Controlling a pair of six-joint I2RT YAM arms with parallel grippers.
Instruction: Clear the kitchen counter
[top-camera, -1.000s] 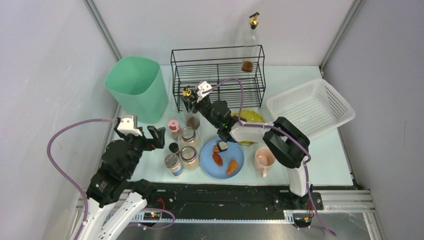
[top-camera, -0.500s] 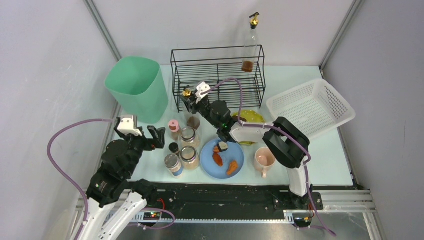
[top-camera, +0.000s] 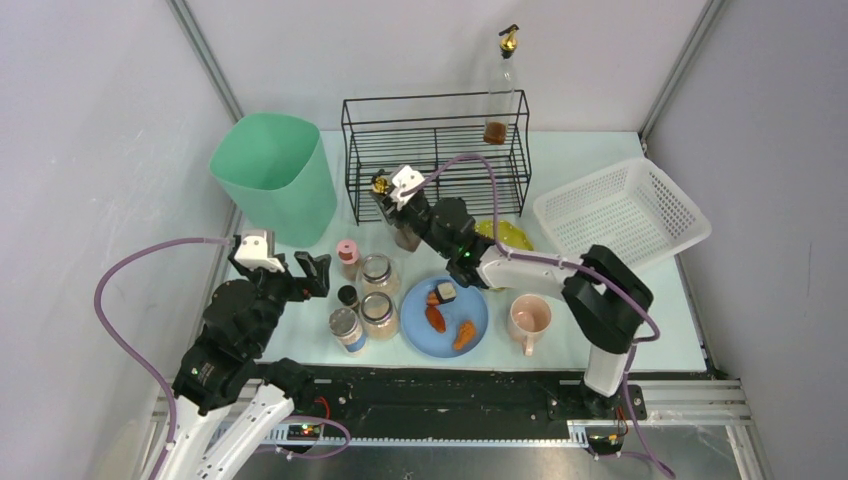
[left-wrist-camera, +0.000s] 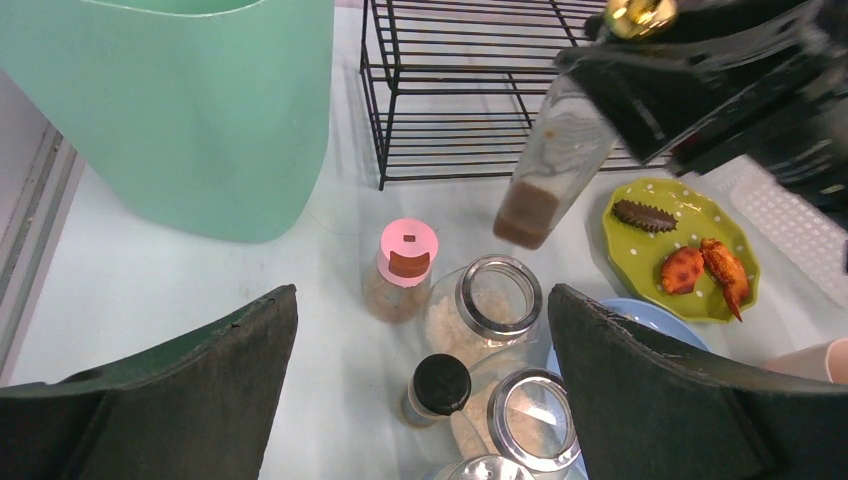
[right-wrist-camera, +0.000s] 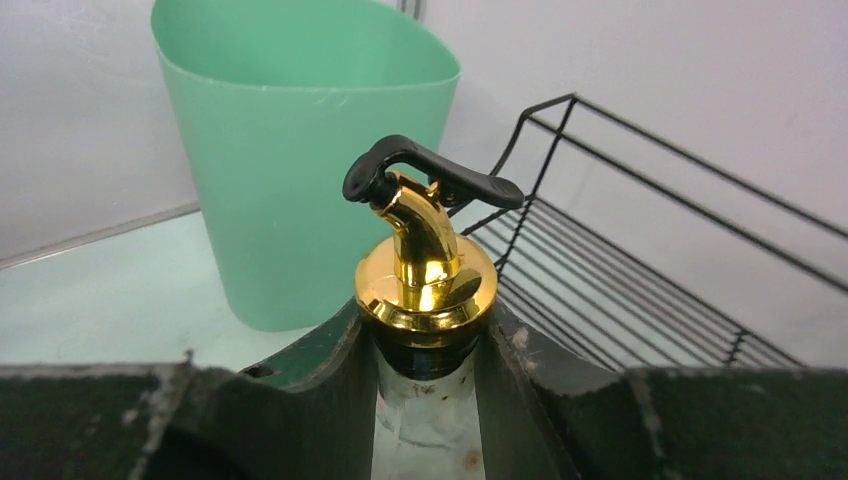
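The bench (top-camera: 660, 310) stretches from the arms' bases to the far wall and carries nearly everything, so little of the clearing looks done.

The biggest hazards are the biggest things. The bin (top-camera: 275, 175) stands far left and the rack (top-camera: 440, 150) far centre. The lifted load hangs near the rack's near left corner, where a careless swing could knock its wires or jolt the second bottle (top-camera: 500, 95) on the rack's far right corner. The basket (top-camera: 625, 215) sits tilted at the right edge, well apart from this.

Below the load lie closed jars (left-wrist-camera: 500, 300) of pale grains and the blue plate (top-camera: 480, 310) with food. Anything dropped would likely land among them and spill.

The right pincer (right-wrist-camera: 425, 350) is pinching the bottle (left-wrist-camera: 555, 160) at its neck, just under the gold pourer (right-wrist-camera: 425, 270). The bottle hangs tilted, its base with brown liquid clear of the bench. A hold that high lets the glass swing, and smooth glass may slip through the pads. More tilt could send liquid toward the spout.

The left pincer (top-camera: 300, 272) is spread wide, near the left of the jars, holding nothing. It hovers to the near left of the pink shaker (left-wrist-camera: 405, 265), which would tip easily if that arm bumped it.
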